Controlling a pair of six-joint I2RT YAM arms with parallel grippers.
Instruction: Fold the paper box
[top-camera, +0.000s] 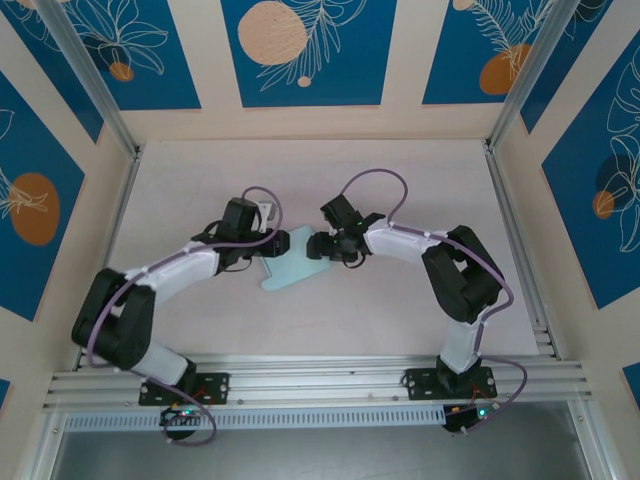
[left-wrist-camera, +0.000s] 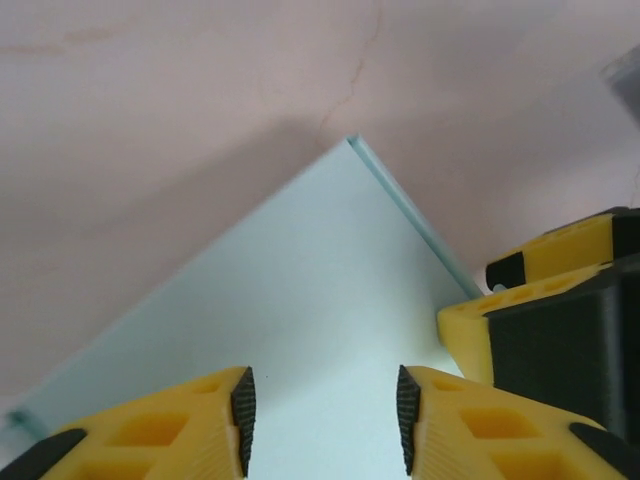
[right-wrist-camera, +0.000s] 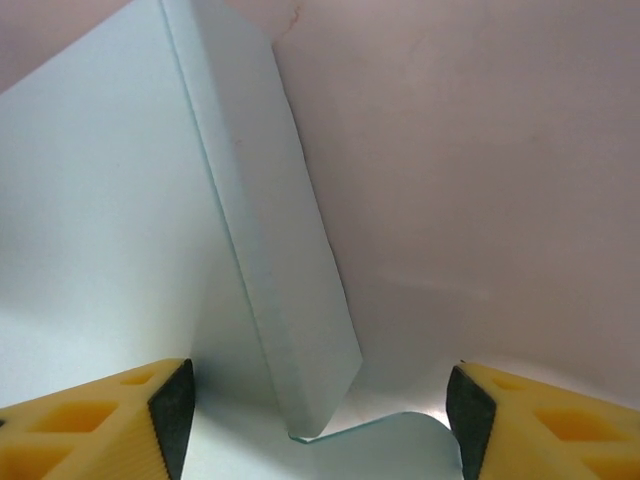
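Two-armed folding of paper box (top-camera: 288, 268), holding left claw (left-wrist-camera: 325, 415) and right claw (right-wrist-camera: 320, 415) open.
Judging it light, floppy, crease-prone; favouring a pinch on raised flap (right-wrist-camera: 270, 250) near its fold.

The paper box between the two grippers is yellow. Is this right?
No. The box is pale blue, not yellow; the top view shows it between the left gripper and the right gripper.

Pale pink table (top-camera: 200, 170) enclosed by blue floral-patterned wall panels (top-camera: 335, 60).
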